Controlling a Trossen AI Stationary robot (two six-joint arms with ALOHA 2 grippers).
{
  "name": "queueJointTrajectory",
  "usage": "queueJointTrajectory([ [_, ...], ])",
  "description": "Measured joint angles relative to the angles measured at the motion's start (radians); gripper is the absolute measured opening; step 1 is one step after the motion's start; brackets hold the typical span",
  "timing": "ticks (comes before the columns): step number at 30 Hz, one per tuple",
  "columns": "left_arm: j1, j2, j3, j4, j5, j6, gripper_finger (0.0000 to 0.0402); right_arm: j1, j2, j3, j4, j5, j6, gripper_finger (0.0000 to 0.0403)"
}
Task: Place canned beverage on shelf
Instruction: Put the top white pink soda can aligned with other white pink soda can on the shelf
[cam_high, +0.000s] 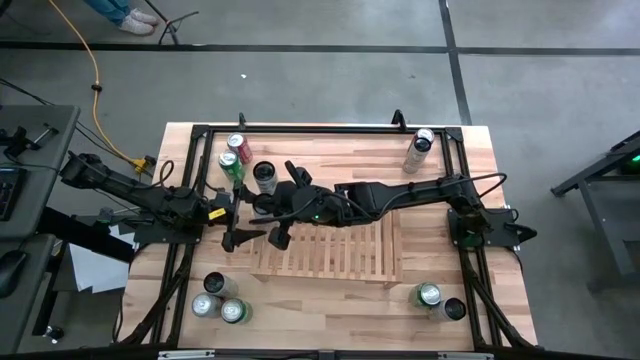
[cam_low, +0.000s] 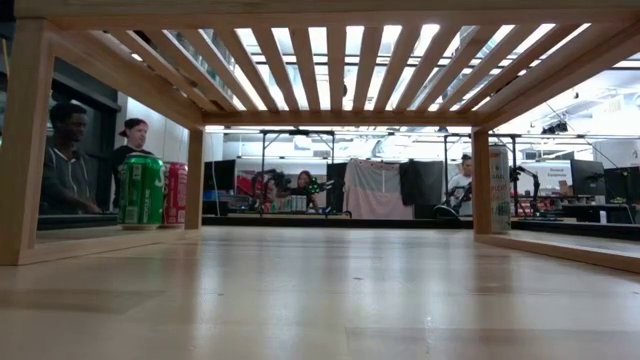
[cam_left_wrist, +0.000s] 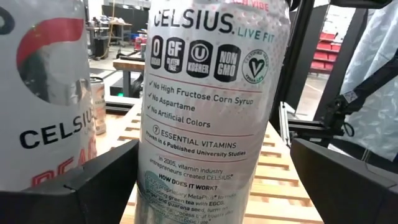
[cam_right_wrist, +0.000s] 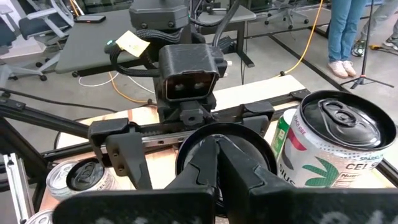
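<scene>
At about nine o'clock of the slatted shelf (cam_high: 330, 250), the left gripper (cam_high: 255, 236) stands wide open — its fingers (cam_left_wrist: 93, 186) flank a white Celsius can (cam_left_wrist: 208, 106) without clamping it. Judging by this, the can is already released on the shelf; next the open gripper should back away from it. Further right, over the shelf's far edge, the right gripper (cam_right_wrist: 217, 155) is closed and holds nothing.
</scene>
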Motion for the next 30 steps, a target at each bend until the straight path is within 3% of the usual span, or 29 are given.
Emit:
queueJointTrajectory([
  [15, -0.002, -0.113, 0.000, -0.117, 0.010, 0.050, 0.0399, -0.001, 0.000, 0.000, 0.000, 0.004, 0.000, 0.0000],
  [30, -0.002, -0.285, 0.000, -0.290, -0.053, 0.077, 0.0399, -0.001, 0.000, -0.001, 0.000, 0.002, 0.000, 0.0000],
])
